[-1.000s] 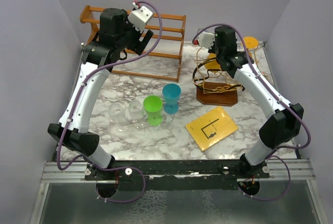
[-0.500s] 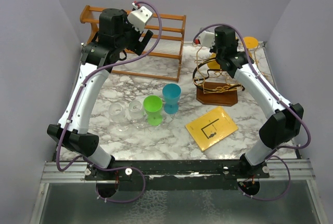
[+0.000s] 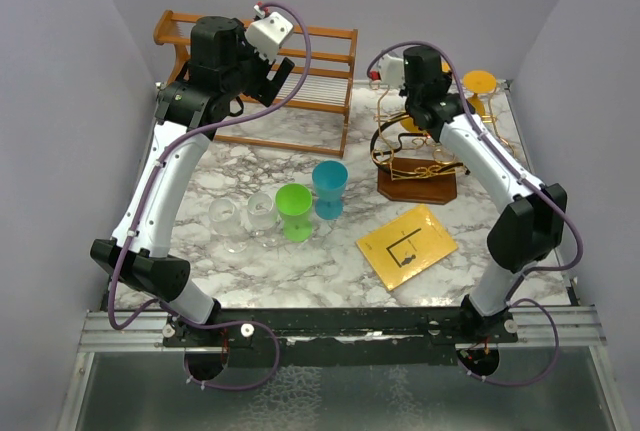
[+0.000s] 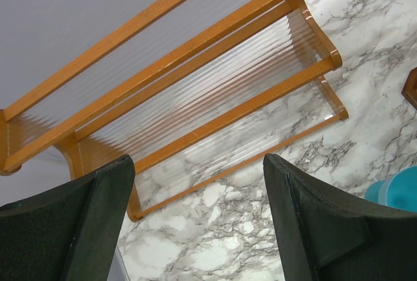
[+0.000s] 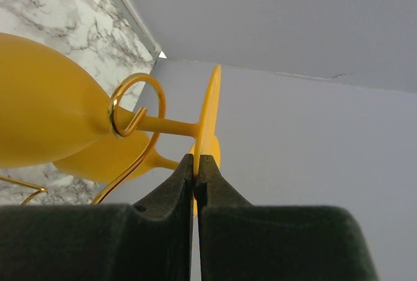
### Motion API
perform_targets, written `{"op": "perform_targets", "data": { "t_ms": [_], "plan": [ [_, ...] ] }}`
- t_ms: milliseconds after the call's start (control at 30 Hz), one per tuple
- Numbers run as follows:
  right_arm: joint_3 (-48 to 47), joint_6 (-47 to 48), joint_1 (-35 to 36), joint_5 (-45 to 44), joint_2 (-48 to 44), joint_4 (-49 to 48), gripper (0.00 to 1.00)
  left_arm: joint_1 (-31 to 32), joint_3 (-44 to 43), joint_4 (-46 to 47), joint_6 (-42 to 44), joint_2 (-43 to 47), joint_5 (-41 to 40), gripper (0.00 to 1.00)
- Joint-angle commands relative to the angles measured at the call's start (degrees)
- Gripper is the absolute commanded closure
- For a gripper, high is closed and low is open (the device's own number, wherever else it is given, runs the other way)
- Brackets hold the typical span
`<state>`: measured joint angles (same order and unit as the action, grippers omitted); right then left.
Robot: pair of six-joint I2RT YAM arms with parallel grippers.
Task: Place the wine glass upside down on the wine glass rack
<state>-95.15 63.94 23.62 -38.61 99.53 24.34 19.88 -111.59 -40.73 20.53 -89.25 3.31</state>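
Reaching over the rack, right tool seemingly pinches wine glass foot; left tool gapes.

wine glass bowl cut by left edge; blue cup clipped

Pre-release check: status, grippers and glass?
Left gripper open over orange-brown wooden slatted shelf. Right gripper shut on foot of yellow wine glass; stem in hook of gold wire rack. Second yellow glass beside.

White arms, black joints, purple cables
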Motion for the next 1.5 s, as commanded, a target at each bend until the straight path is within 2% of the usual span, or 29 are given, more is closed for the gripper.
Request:
{"op": "perform_targets", "data": {
  "t_ms": [0, 233, 467, 1467],
  "plan": [
    [-3.8, 1.9, -0.2, -3.0, 2.0, -4.1, 0.98, -0.3, -1.0, 1.3, 0.5, 0.6, -0.6, 0.17],
    [-6.8, 2.7, -0.2, -2.8, 4.7, -4.4, 0.98, -0.2, -1.3, 1.0, 0.6, 0.3, -0.5, 0.17],
    [-9.6, 0.7, -0.1, -0.6, 6.2, -0.6, 0.96, -0.2, -1.4, 0.9, 0.8, 0.1, -0.6, 0.17],
    [-4.6, -3.8, 3.0, -0.9, 4.5, 2.7, 0.86, -0.2, -0.1, 1.2, 0.8, 1.3, -0.2, 0.17]
  ]
}}
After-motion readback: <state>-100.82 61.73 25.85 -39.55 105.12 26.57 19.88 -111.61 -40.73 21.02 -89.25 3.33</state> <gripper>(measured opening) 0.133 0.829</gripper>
